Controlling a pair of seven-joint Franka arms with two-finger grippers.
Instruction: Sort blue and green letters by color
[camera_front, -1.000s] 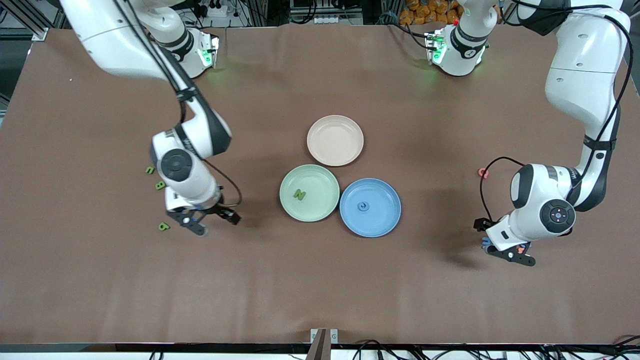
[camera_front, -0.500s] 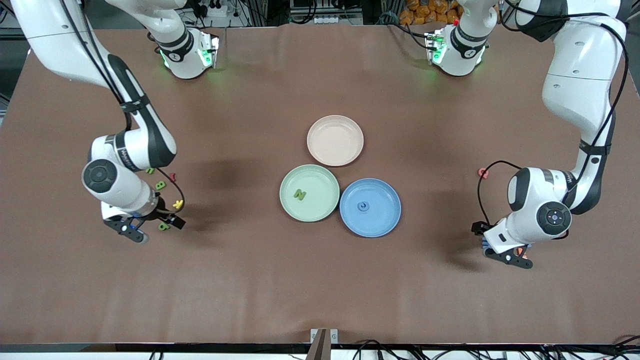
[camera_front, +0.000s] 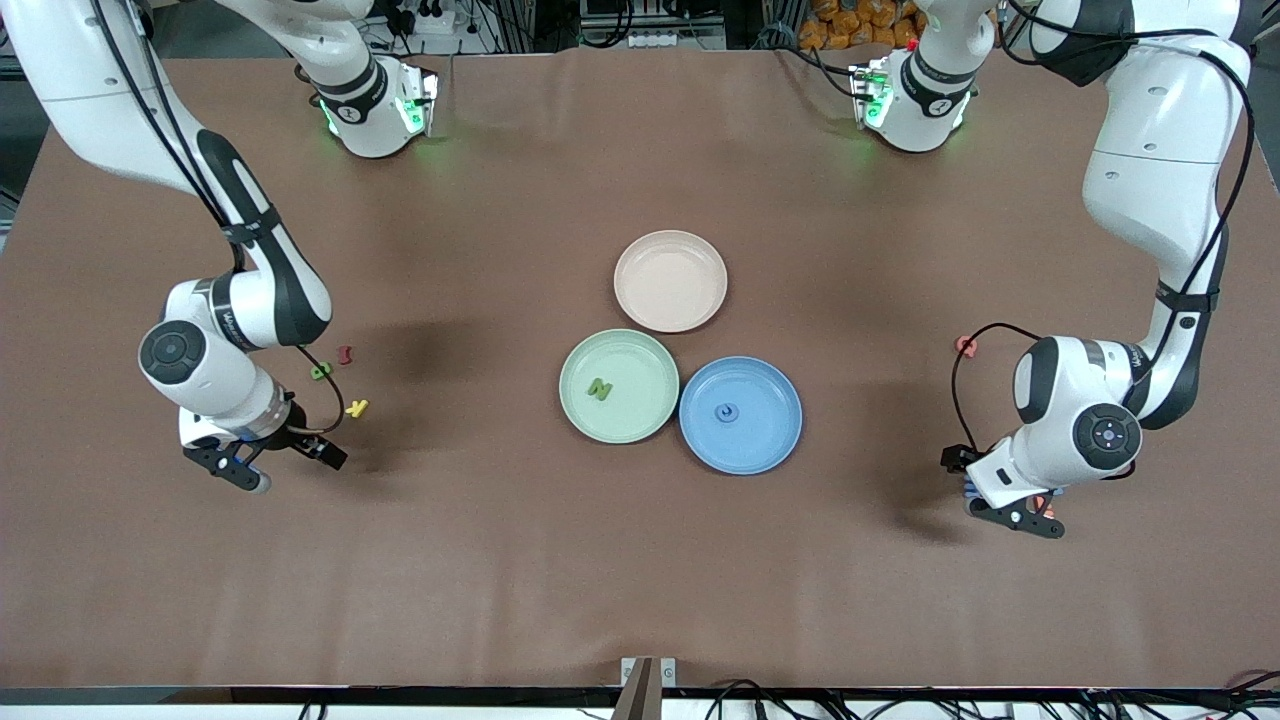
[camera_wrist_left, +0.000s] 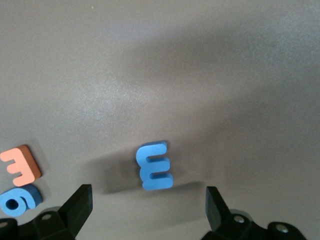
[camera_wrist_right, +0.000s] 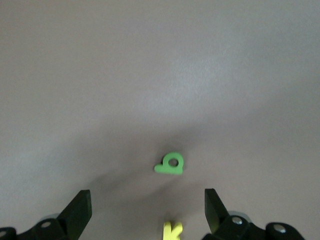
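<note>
A green letter (camera_front: 600, 388) lies in the green plate (camera_front: 575, 410) and a blue letter (camera_front: 727, 412) in the blue plate (camera_front: 765, 435). My right gripper (camera_front: 283, 463) hangs open toward the right arm's end of the table. In its wrist view the right gripper (camera_wrist_right: 146, 202) has a green letter (camera_wrist_right: 170, 164) just ahead of its jaws. Another green letter (camera_front: 320, 372) lies close by. My left gripper (camera_front: 1003, 497) is open low over the left arm's end. In its wrist view the left gripper (camera_wrist_left: 148, 200) has a blue E (camera_wrist_left: 154, 166) just ahead of it and a second blue letter (camera_wrist_left: 19, 198) beside one finger.
A beige plate (camera_front: 670, 280) sits farther from the front camera than the two coloured plates. A dark red letter (camera_front: 345, 354) and a yellow K (camera_front: 357, 407) lie near the right gripper. A pink letter (camera_front: 965, 345) and an orange letter (camera_wrist_left: 21, 164) lie near the left gripper.
My right arm has swung away from the green plate toward its own end of the table, uncovering the dark red and yellow letters. The left gripper has barely shifted.
</note>
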